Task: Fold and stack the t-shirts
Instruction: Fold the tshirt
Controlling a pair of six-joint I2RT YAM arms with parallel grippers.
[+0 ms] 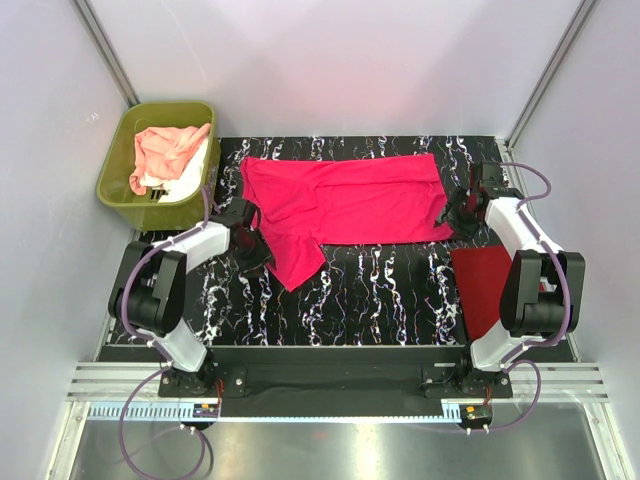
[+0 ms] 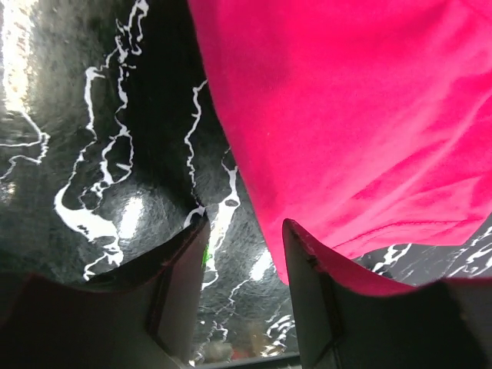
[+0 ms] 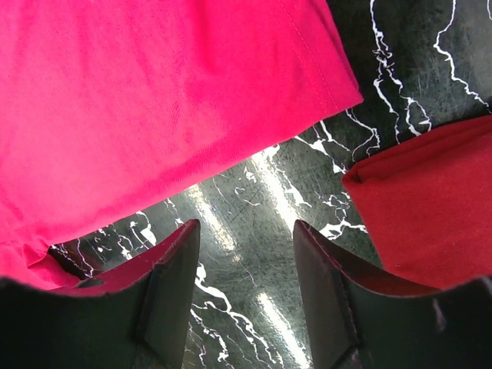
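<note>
Four t-shirts in all. Far left, one olive tub (image 1: 118, 150) holds the peach-pink t-shirt (image 1: 165, 148) and white t-shirt (image 1: 192, 172). The left gripper (image 1: 250, 240), jaws apart and empty, sits at the edge of the hot pink t-shirt (image 1: 350, 200) spread mid-table. The right gripper (image 1: 455, 212) is the same. The dark red t-shirt (image 1: 485, 285) lies folded at right. The pink shirt's fold looks in hand; next, each gripper must pinch its end.

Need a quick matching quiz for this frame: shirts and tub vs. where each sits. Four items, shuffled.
Items:
1. hot pink t-shirt
2. dark red t-shirt
3. peach-pink t-shirt
4. olive-green tub

Places:
A. bunched inside the tub
B. spread out across the middle of the table
C. folded at the table's right edge
D. standing at the far-left corner

Pairs: 1-B, 2-C, 3-A, 4-D
</note>
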